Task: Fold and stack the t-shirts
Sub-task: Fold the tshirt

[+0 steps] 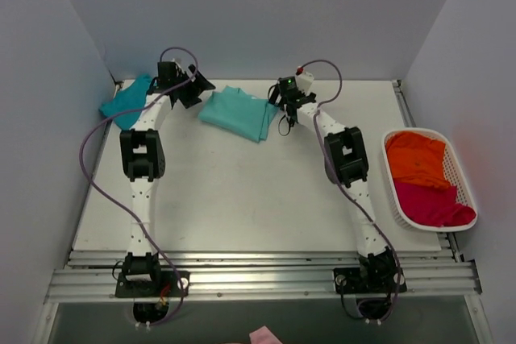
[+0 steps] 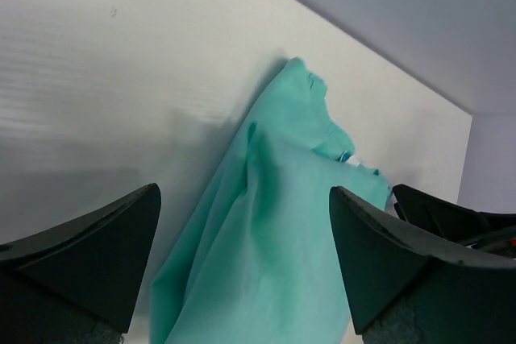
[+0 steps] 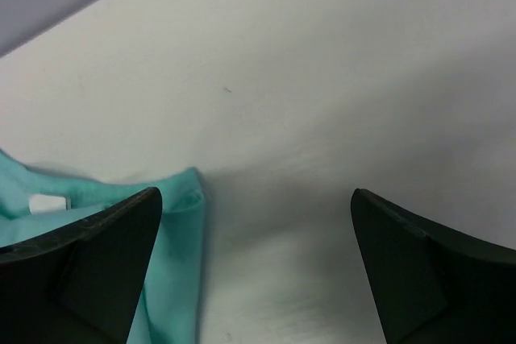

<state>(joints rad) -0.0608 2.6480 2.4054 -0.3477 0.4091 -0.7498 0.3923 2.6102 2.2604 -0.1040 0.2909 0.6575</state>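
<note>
A light mint-green t-shirt [image 1: 238,113] lies folded at the back middle of the table. My left gripper [image 1: 192,89] is open just left of it. In the left wrist view the shirt [image 2: 274,239] lies below and between the open jaws of the gripper [image 2: 246,259], its white neck label [image 2: 348,159] at the far end. My right gripper [image 1: 287,109] is open at the shirt's right edge. In the right wrist view that gripper [image 3: 256,267] is over bare table, with the shirt's corner [image 3: 173,279] by the left finger. A darker teal t-shirt [image 1: 125,101] lies folded at the back left.
A white basket [image 1: 453,168] at the right edge holds an orange t-shirt [image 1: 415,159] and a magenta t-shirt [image 1: 431,203]. Grey walls close the back and both sides. A metal rail [image 1: 258,279] runs along the near edge.
</note>
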